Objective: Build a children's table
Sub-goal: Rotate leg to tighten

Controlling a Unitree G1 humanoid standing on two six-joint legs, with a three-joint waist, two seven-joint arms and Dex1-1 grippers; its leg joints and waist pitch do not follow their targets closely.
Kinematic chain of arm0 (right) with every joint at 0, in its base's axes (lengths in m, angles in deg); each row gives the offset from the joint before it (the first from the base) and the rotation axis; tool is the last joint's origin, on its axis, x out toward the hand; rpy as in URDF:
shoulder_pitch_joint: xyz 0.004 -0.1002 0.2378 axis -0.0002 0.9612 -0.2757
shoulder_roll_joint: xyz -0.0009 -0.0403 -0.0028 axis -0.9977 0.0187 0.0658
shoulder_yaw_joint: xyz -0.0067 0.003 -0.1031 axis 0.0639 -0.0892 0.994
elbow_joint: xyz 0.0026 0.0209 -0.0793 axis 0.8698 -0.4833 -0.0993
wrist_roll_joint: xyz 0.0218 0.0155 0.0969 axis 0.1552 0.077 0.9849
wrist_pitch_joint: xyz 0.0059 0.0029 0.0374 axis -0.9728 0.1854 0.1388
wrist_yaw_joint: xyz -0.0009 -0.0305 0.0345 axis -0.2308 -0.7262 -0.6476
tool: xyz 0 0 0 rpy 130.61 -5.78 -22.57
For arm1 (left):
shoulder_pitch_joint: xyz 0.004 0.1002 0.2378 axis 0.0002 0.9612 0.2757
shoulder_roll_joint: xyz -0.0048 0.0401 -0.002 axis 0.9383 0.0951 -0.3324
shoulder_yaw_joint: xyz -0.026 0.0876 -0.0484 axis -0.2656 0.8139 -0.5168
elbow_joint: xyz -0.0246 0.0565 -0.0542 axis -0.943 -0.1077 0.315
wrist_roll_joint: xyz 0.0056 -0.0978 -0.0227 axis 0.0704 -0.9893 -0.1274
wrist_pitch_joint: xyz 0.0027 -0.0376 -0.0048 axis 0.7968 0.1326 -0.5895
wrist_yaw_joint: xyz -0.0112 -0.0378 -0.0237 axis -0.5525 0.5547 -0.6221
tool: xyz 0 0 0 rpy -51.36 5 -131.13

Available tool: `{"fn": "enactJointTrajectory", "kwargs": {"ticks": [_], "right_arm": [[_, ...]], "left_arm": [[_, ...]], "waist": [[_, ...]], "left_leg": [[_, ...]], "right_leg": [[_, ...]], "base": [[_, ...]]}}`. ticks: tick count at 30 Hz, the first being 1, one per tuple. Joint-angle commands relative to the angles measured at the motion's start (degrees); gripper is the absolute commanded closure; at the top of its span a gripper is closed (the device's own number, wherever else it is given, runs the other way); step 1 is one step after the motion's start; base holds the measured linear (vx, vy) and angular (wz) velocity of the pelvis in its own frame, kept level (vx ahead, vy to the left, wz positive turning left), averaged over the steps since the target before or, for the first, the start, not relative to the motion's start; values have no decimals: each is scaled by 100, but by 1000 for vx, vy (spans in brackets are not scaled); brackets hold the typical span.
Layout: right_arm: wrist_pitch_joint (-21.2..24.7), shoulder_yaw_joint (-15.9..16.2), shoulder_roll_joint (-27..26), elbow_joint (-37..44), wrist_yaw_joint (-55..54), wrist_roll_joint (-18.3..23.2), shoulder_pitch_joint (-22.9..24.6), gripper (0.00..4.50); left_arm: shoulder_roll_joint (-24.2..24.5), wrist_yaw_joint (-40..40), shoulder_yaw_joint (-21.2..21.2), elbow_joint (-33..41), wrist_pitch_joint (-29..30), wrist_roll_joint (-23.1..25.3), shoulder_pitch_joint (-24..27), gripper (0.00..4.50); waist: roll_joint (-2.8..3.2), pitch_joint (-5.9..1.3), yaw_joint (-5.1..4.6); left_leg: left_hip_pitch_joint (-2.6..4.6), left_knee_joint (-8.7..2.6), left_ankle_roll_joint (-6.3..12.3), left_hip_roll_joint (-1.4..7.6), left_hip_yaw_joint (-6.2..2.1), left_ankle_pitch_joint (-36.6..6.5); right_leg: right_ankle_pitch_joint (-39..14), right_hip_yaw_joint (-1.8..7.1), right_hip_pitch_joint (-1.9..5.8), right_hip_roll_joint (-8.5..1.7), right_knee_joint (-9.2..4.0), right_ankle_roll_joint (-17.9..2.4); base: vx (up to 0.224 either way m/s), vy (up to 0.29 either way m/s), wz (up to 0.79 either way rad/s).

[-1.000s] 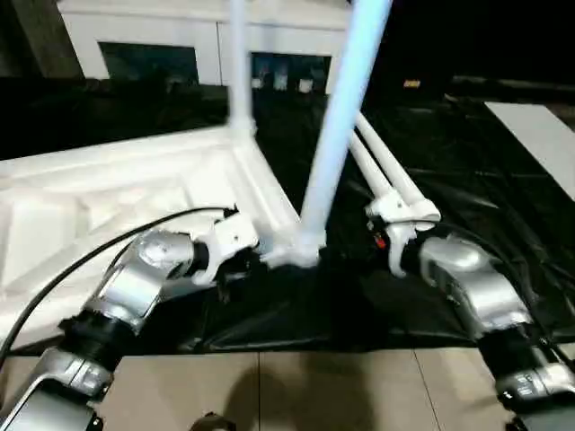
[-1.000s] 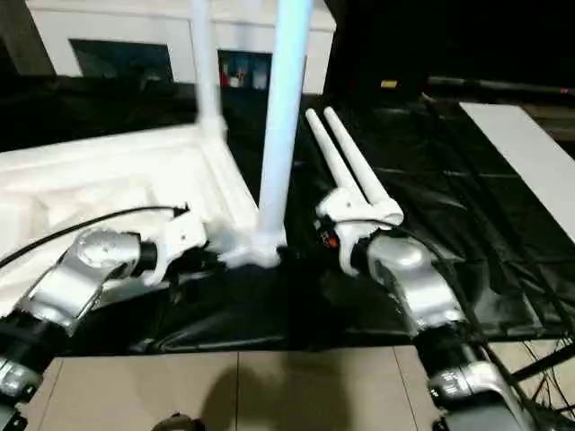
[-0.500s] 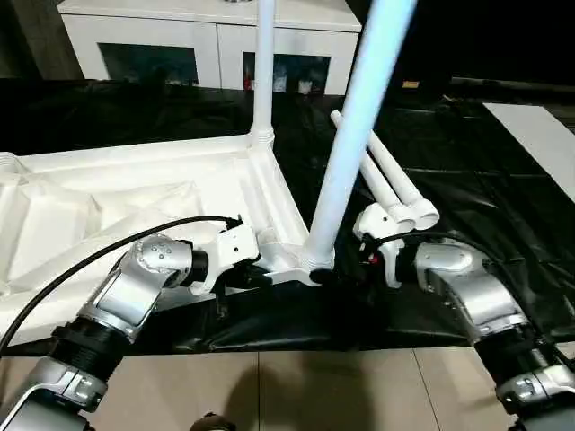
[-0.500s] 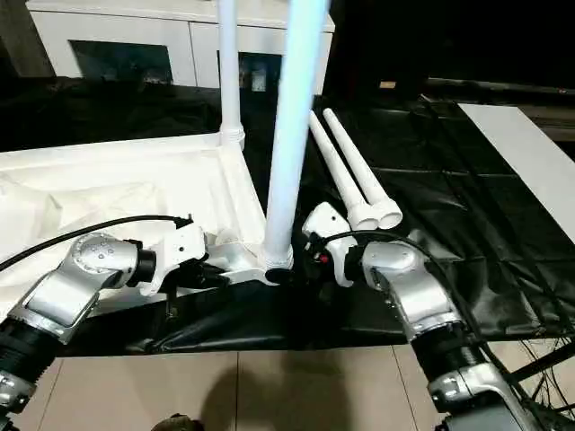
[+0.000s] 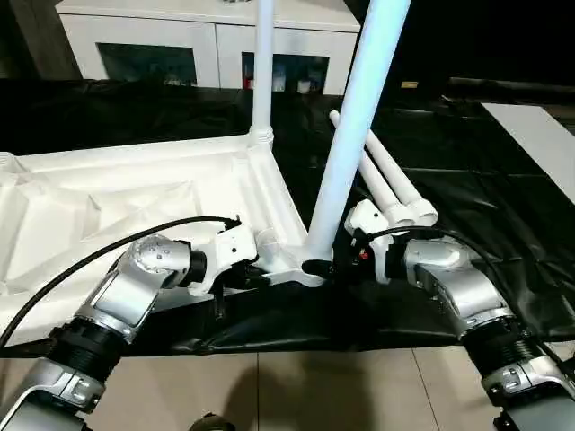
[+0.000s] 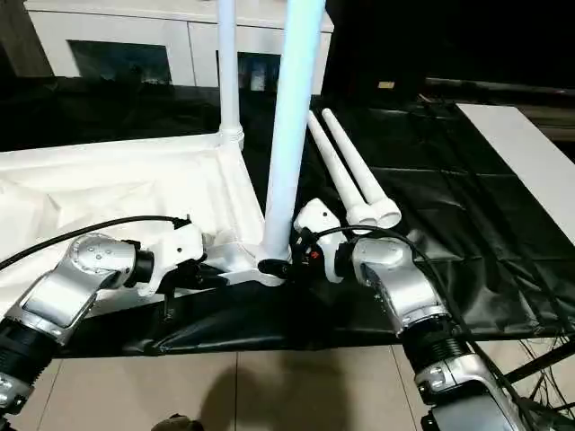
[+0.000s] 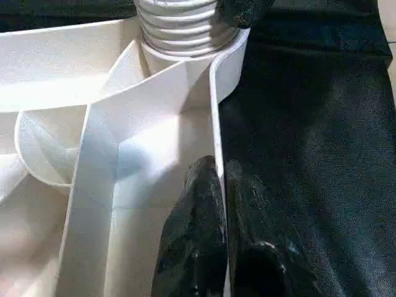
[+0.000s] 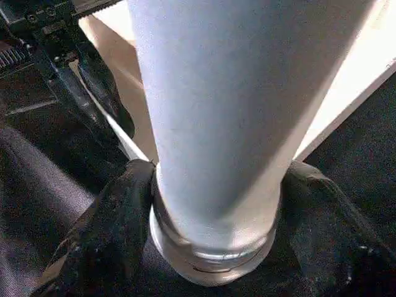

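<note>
So the white plastic ribbed table top (image 5: 135,193) lies upside down on the black plastic sheet (image 5: 467,180) on the left, with one white tube leg (image 5: 262,67) standing in its far corner socket and another white tapered tube leg (image 5: 355,126) standing in the near corner socket. The left gripper (image 7: 218,204) sits pinched on the top's near edge wall just left of that near leg, while the right gripper (image 8: 210,204) straddles the leg's base from the right. Two more loose white tube legs (image 5: 391,184) lie side by side on the sheet right of the top, and a white cabinet with glass doors (image 5: 207,40) stands behind it all.
</note>
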Motion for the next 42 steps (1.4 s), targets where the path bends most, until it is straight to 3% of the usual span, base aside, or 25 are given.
{"fn": "enactJointTrajectory", "kwargs": {"ticks": [1,6,8,12,14,15,17,19,20,22,25,29,31,34,38,40,41,42], "right_arm": [[-66,-11,40,-93,47,-59,-29,169],[-48,-106,-73,-202,-92,-33,-44,184],[18,-335,-407,-385,-668,39,-24,184],[70,-517,-739,-610,-1379,3,-29,185],[83,-654,-1003,-839,-2044,-67,-76,185],[62,-902,-1390,-1283,-3058,-140,-225,185],[11,-1032,-1580,-1582,-3624,-183,-357,185],[-19,-1156,-1763,-1920,-4174,-194,-517,185],[-110,-1239,-1876,-2133,-4522,-210,-627,186],[-393,-1397,-2211,-2658,-5252,-180,-923,186],[-565,-1454,-2386,-2915,-5385,-112,-1088,186],[-990,-1484,-2589,-3270,-5083,-149,-1425,186],[-1067,-1549,-2614,-3333,-4977,-105,-1482,130],[-1367,-1502,-2406,-3174,-4789,-214,-1500,107],[-1320,-1306,-2077,-2667,-4434,-359,-1312,73],[-887,-1082,-1725,-1817,-3958,-405,-920,61],[-831,-1047,-1675,-1701,-3889,-415,-863,50],[-631,-952,-1502,-1302,-3671,-419,-661,33]], "left_arm": [[52,114,127,39,-40,79,78,450],[56,120,140,21,-38,85,79,450],[10,10,135,-19,64,116,76,450],[-157,-221,96,-144,252,139,-1,450],[-392,-541,43,-317,411,175,-123,450],[-789,-1138,-10,-647,577,305,-357,450],[-1041,-1524,-54,-870,670,374,-509,450],[-1313,-1950,-98,-1106,787,451,-673,450],[-1495,-2226,-154,-1260,888,482,-778,450],[-1974,-2910,-266,-1676,996,563,-1034,450],[-2140,-3170,-255,-1877,961,659,-1157,450],[-2194,-3219,-226,-2052,800,796,-1277,450],[-2175,-3203,-209,-2069,780,812,-1278,450],[-1972,-3019,-174,-1976,587,835,-1195,450],[-1735,-2805,-105,-1800,447,886,-1074,450],[-1492,-2535,-60,-1492,464,897,-910,450],[-1461,-2499,-58,-1448,470,895,-886,450],[-1357,-2387,-55,-1312,495,885,-806,450]], "waist": [[51,-363,4],[65,-364,1],[77,-355,-5],[70,-333,-59],[78,-313,-70],[77,-318,-87],[77,-309,-112],[89,-313,-115],[86,-311,-127],[79,-317,-125],[76,-325,-74],[62,-341,-38],[63,-349,-36],[63,-351,-32],[58,-356,-17],[53,-360,-13],[52,-371,16],[72,-378,-4]], "left_leg": [[163,-372,76,247,-77,-1097],[169,-376,51,250,-80,-1155],[174,-382,27,250,-79,-1214],[172,-439,-182,248,-107,-1514],[218,-450,-288,248,-106,-1775],[227,-457,-346,251,-113,-1840],[252,-463,-465,239,-124,-1981],[242,-465,-485,239,-143,-2047],[273,-451,-473,234,-126,-2134],[292,-432,-464,215,-125,-2241],[226,-452,-372,220,-128,-2057],[214,-443,-268,222,-114,-1893],[188,-444,-223,224,-114,-1796],[164,-450,-180,224,-119,-1733],[143,-434,-79,228,-104,-1463],[152,-426,-26,228,-95,-1361],[141,-418,22,238,-102,-1204],[152,-418,24,233,-96,-1108]], "right_leg": [[39,273,204,-458,-431,-1333],[12,273,198,-457,-434,-1358],[-66,280,183,-462,-440,-1368],[-670,274,188,-470,-478,-1244],[-1050,296,131,-482,-525,-1203],[-1148,299,126,-482,-530,-1181],[-1409,306,92,-492,-550,-1153],[-1483,309,98,-498,-568,-1074],[-1470,322,50,-488,-583,-1051],[-1581,333,32,-491,-607,-1012],[-1330,333,76,-485,-599,-873],[-975,325,85,-482,-568,-911],[-871,324,110,-485,-555,-926],[-776,314,128,-485,-543,-948],[-450,312,156,-478,-519,-1004],[-345,310,154,-469,-507,-1021],[-151,306,196,-469,-490,-994],[0,304,178,-455,-475,-1046]], "base": [[0,0,0],[0,0,0],[0,0,0],[0,0,0],[0,0,0],[0,0,0],[0,0,0],[0,0,0],[0,0,0],[0,0,0],[0,0,0],[0,0,0],[0,0,0],[0,0,0],[0,0,0],[0,0,0],[0,0,0],[0,0,0]]}}
